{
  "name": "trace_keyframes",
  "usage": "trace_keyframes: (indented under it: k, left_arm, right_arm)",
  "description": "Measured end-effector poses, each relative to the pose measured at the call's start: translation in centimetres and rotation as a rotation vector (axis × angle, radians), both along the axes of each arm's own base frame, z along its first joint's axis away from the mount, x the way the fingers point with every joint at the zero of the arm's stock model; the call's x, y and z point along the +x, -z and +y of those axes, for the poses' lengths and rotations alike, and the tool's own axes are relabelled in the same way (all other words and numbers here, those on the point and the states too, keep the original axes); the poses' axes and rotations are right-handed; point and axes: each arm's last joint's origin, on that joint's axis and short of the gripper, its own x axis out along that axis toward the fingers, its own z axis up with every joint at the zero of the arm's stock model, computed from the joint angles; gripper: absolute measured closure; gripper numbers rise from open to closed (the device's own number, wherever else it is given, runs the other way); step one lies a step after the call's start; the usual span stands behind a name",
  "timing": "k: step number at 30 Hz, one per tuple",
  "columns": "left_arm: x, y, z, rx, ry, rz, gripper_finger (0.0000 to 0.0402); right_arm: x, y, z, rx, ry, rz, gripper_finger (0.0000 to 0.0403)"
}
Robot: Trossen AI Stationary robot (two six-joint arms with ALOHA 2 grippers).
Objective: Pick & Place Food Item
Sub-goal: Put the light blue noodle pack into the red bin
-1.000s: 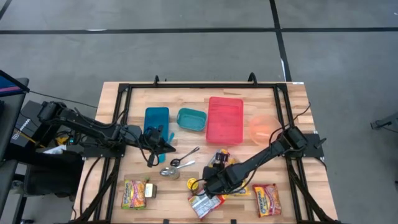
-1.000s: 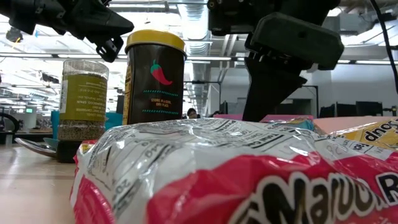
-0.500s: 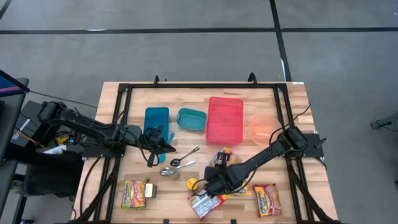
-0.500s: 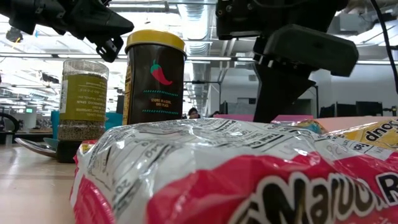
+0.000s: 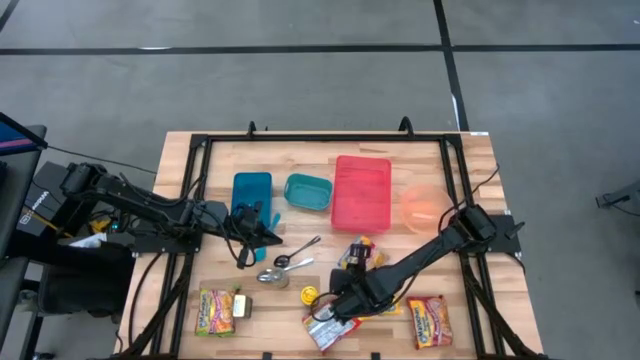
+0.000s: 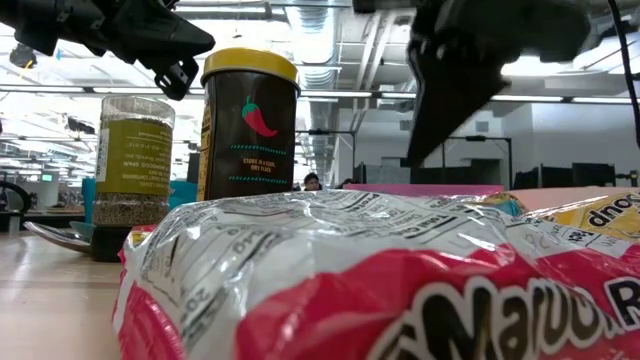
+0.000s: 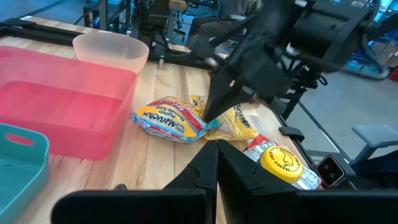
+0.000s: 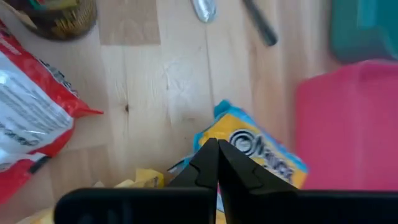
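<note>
My right gripper (image 5: 333, 303) hangs shut above the table's near middle, pointing steeply down. In the low view its tip (image 6: 410, 160) stands clear with nothing hanging from it. Around it lie a blue-and-yellow noodle pack (image 7: 168, 121), a yellow pack (image 7: 239, 121) and a red-and-white pack (image 5: 328, 328), all flat on the wood. In the right wrist view the shut fingertips (image 8: 216, 149) show over the blue-and-yellow pack's end (image 8: 255, 155). My left gripper (image 5: 275, 237) waits shut and nearly level at the table's left middle.
A yellow-lidded jar (image 5: 310, 296) stands just left of my right gripper. A green spice jar (image 5: 272, 277) and two spoons (image 5: 298, 255) are nearby. Along the far side sit a blue container (image 5: 251, 195), a teal container (image 5: 308, 190), a pink tray (image 5: 362, 192) and an orange bowl (image 5: 423, 205). Two more packs (image 5: 218, 310) (image 5: 430, 320) lie near the front edge.
My right gripper has risen from among the packs, and its tip now stands clear above them in the low view. The packs lie where they were, and nothing has come up with it.
</note>
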Motion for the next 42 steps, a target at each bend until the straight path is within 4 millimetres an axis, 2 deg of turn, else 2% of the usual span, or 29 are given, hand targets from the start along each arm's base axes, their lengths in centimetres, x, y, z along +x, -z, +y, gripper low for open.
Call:
trace_keyframes:
  k: [5, 11, 17, 21, 29, 33, 37, 42]
  left_arm:
    - [0.0, 0.0, 0.0, 0.0, 0.0, 0.0, 0.0402]
    - [0.0, 0.0, 0.0, 0.0, -0.001, 0.0, 0.0401]
    - [0.0, 0.0, 0.0, 0.001, -0.003, -0.001, 0.0402]
    - [0.0, 0.0, 0.0, 0.001, -0.005, -0.001, 0.0402]
    - [0.0, 0.0, 0.0, 0.001, -0.005, -0.001, 0.0402]
    - [0.0, 0.0, 0.0, 0.001, -0.004, 0.0, 0.0402]
    - [0.0, 0.0, 0.0, 0.001, -0.004, 0.0, 0.0402]
    - [0.0, 0.0, 0.0, 0.001, -0.004, -0.001, 0.0402]
  right_arm:
    - [-0.1, -1.0, 0.0, 0.011, 0.022, 0.02, 0.0403]
    - [-1.1, -1.3, -0.1, 0.094, 0.078, 0.162, 0.0403]
    - [-1.2, -1.2, 0.6, 0.141, 0.071, 0.162, 0.0396]
    - [-1.2, -1.2, 0.8, 0.148, 0.064, 0.151, 0.0364]
    - [-1.0, -1.1, 0.9, 0.158, 0.062, 0.137, 0.0249]
    - [-0.6, -0.7, 1.1, 0.179, 0.101, 0.098, 0.0205]
    - [-0.1, -0.3, 0.5, 0.167, 0.155, 0.076, 0.0192]
    - [0.5, 0.2, -0.1, 0.161, 0.156, 0.084, 0.0201]
